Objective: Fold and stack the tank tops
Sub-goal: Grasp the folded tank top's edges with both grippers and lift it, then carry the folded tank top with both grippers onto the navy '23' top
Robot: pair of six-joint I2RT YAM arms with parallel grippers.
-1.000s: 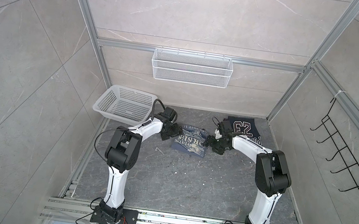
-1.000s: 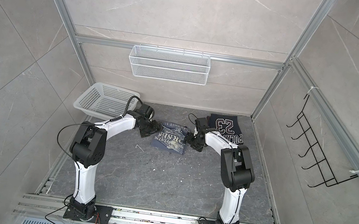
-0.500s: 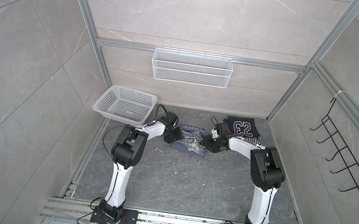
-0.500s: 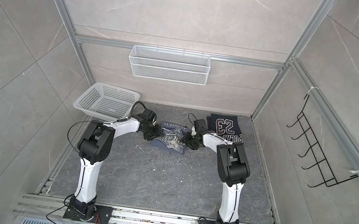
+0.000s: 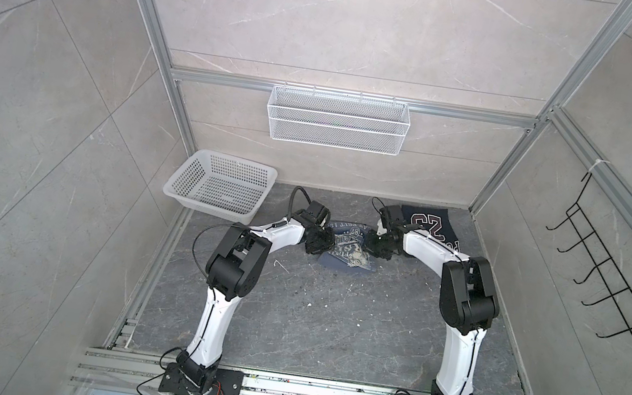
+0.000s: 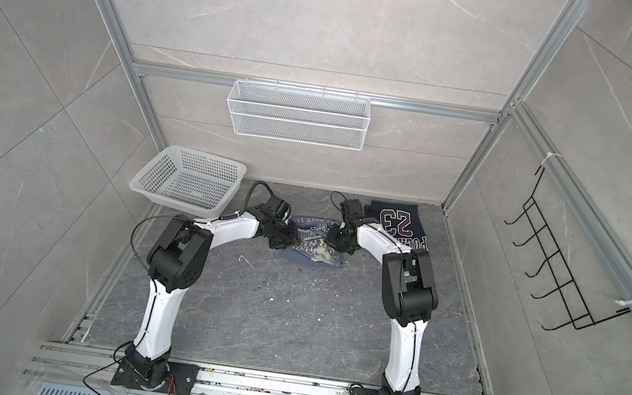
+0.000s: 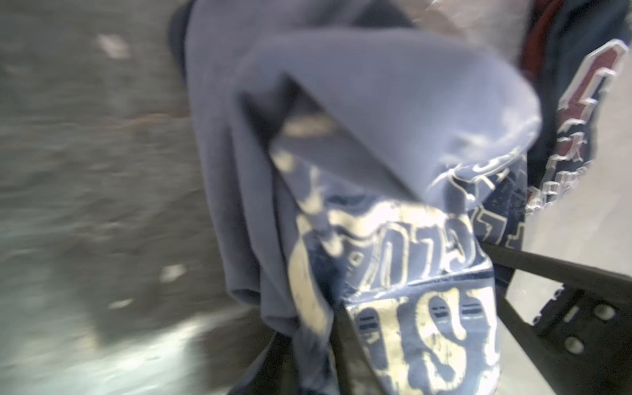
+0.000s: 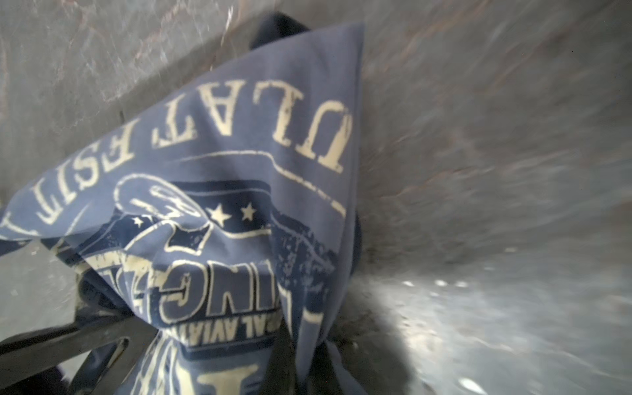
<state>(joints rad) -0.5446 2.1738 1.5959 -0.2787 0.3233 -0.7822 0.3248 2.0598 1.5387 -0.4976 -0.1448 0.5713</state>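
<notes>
crumpled blue-grey tank top [image 7: 359,113] in tool [image 7: 410,280]

A slate-blue tank top [image 5: 349,249], cream lettering on navy bands; a navy tank top [image 5: 431,227], seemingly dark-red numerals edged white; white perforated basket [image 5: 219,189]; grey veined table [image 5: 329,326].

I have both arms bent at the elbow and reaching forward and inward, with the forearms low over the floor and the wrists angled toward each other. My left gripper [image 5: 324,243] and right gripper [image 5: 373,248] face each other near the middle, apart. Each has its jaws pinched on an edge of the slate-blue tank top [image 5: 348,253].
</notes>
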